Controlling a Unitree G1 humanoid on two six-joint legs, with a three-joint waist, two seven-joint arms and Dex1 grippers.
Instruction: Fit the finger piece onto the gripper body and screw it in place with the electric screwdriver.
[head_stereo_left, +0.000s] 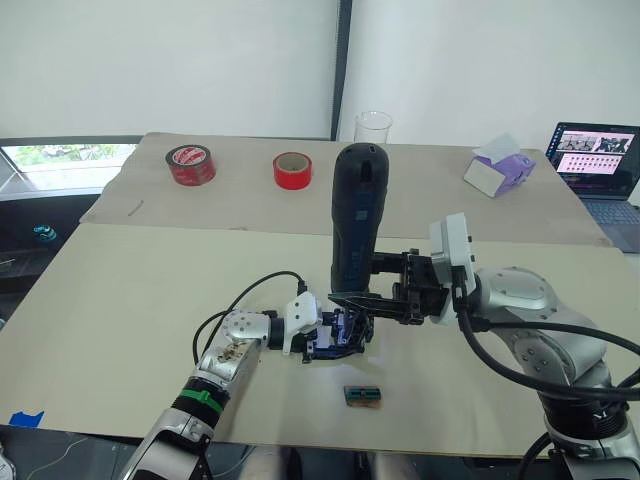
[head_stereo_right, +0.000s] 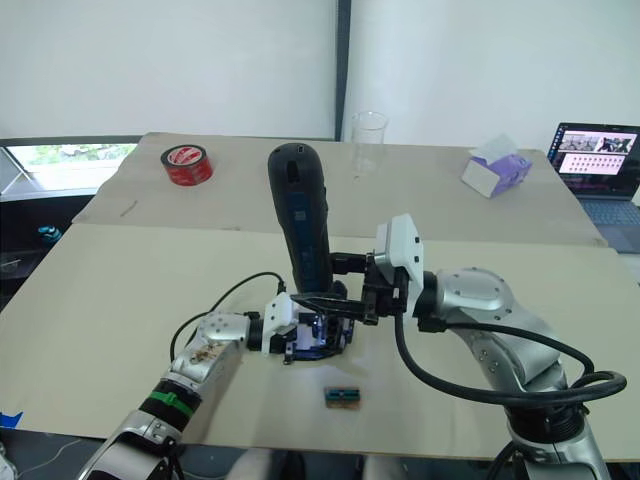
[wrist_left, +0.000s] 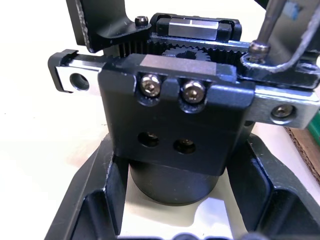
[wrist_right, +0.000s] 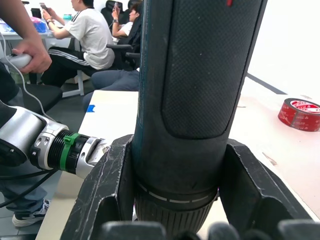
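Observation:
My left gripper (head_stereo_left: 335, 338) is shut on the gripper body (wrist_left: 170, 105), a black block with a toothed rail and a stubby cylinder, and holds it low over the beige table (head_stereo_left: 150, 300). My right gripper (head_stereo_left: 378, 285) is shut on the electric screwdriver (head_stereo_left: 355, 210), a thick black tool held upright just above the body. Its thin metal bit (wrist_left: 272, 20) rests on a screw at one end of the rail. There the finger piece (wrist_left: 287, 70), black with a pale edge, lies on the body. In the right wrist view the fingers (wrist_right: 107, 190) clamp the tool's lower barrel (wrist_right: 195, 75).
A small green-and-brown block (head_stereo_left: 362, 396) lies near the front edge. Two red tape rolls (head_stereo_left: 191, 164) (head_stereo_left: 293, 170), a clear cup (head_stereo_left: 373, 127), a tissue box (head_stereo_left: 498, 167) and a laptop (head_stereo_left: 598, 160) stand at the back. Seated people (wrist_right: 90, 35) are beyond the table's left side.

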